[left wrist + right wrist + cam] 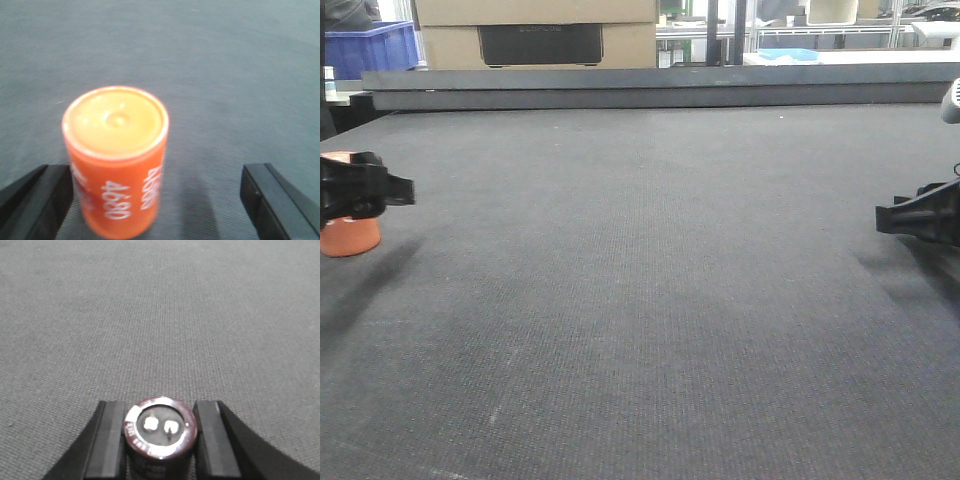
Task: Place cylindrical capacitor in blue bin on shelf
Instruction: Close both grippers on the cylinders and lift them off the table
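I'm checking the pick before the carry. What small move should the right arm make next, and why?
Probably a short, straight lift. In the right wrist view the right pincer has its pads flush against both sides of the small squat dark cylindrical capacitor, so the grip looks made. Only bare grey mat lies ahead of it.
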Controlling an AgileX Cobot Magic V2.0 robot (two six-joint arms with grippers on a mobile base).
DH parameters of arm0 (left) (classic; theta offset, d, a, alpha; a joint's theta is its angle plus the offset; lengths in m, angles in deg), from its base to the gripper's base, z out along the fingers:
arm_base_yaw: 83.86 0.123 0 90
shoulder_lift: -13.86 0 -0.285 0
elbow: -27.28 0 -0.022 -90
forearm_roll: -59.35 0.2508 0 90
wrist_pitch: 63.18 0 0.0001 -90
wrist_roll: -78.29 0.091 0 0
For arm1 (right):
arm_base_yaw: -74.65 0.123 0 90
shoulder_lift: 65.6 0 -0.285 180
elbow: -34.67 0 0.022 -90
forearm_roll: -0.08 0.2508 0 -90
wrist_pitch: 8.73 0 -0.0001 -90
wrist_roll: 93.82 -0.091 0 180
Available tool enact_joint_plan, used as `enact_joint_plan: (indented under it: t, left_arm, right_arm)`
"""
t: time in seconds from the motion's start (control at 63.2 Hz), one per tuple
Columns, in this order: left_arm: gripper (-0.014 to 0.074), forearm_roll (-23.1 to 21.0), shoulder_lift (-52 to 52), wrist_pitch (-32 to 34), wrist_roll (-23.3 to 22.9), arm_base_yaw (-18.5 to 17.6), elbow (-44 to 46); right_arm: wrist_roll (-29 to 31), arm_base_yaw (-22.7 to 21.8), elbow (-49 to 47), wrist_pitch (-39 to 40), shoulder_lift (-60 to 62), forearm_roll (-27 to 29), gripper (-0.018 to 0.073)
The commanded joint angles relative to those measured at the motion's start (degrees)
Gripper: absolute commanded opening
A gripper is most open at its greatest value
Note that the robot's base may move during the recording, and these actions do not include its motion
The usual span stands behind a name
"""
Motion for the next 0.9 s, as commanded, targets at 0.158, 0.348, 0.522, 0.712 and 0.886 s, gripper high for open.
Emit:
enact_joint_plan:
  t: [0.158, 0.348, 0.522, 0.712, 0.886]
  left_arm:
    - [0.058, -1.67, -4.45, 8.68, -0.41, -0.29, 0.22]
    - [0.058, -2.66, -7.24, 12.62, -0.19, -0.29, 0.33]
    - [0.0538, -3.54, -9.23, 15.73, -0.1, -0.29, 0.33]
    - [0.019, -3.54, -9.23, 18.55, -0.1, -0.29, 0.33]
    - [-0.0111, -3.37, -9.23, 18.67, -0.1, -0.29, 0.33]
  right_arm:
    - [-0.02, -0.04, -0.15, 1.37, -0.26, 0.44, -0.0162]
    - [-0.02, -0.04, -0.15, 1.37, -0.26, 0.44, -0.0162]
    - [-0.02, -0.04, -0.15, 1.37, -0.26, 0.44, -0.0162]
    - [-0.02, -0.04, -0.15, 1.37, -0.26, 0.44, -0.0162]
    - [-0.02, -0.04, -0.15, 1.36, 0.0, 0.44, -0.0162]
